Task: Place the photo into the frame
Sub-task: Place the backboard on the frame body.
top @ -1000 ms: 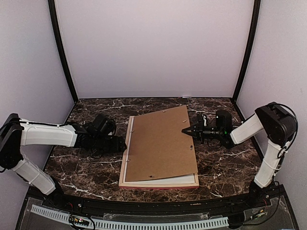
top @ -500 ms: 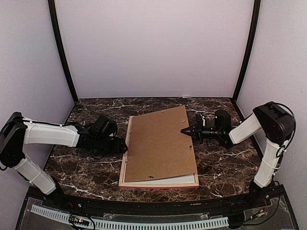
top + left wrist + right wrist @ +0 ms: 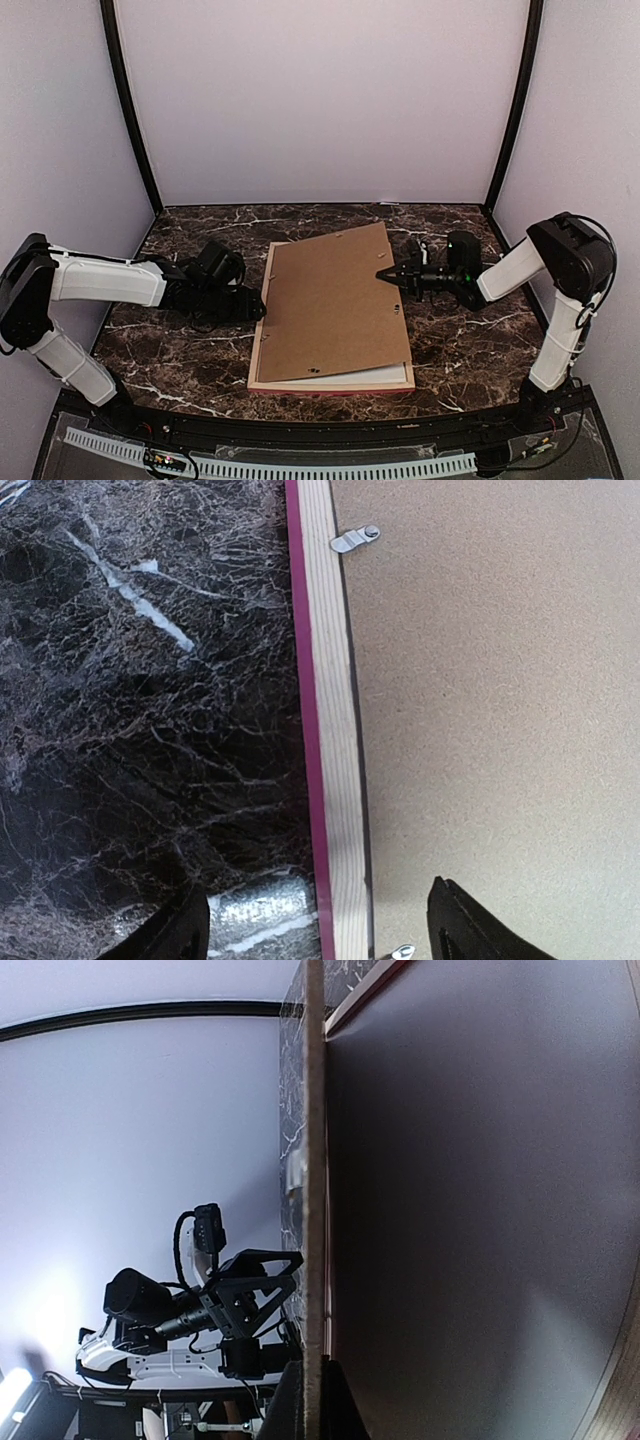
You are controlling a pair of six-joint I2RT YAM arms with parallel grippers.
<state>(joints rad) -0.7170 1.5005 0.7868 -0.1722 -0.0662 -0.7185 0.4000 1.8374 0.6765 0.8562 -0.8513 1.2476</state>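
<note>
So over on the left, the left arm [image 3: 100, 280] is stretched low across the marble table [image 3: 180, 360], and the left jaws are parked right at the left rail of the frame [image 3: 328, 730]. In the wrist view its two fingers [image 3: 180, 935] sit well apart, one over the table and one over the backing, with the rail running between them, so nothing is gripped. There's a little metal tab [image 3: 355, 540] on that rail too. The frame itself lies flat in the middle of the table, back side up, with a brown board [image 3: 335, 300] sitting skewed on top of it. A white sheet [image 3: 350, 378] peeks out under the board's near edge, and honestly I can't tell if that's the photo's back. On the right side, the right arm [image 3: 510, 268] reaches in and the right jaws are pinched tight on the board's right edge, holding that side up off the frame.
</note>
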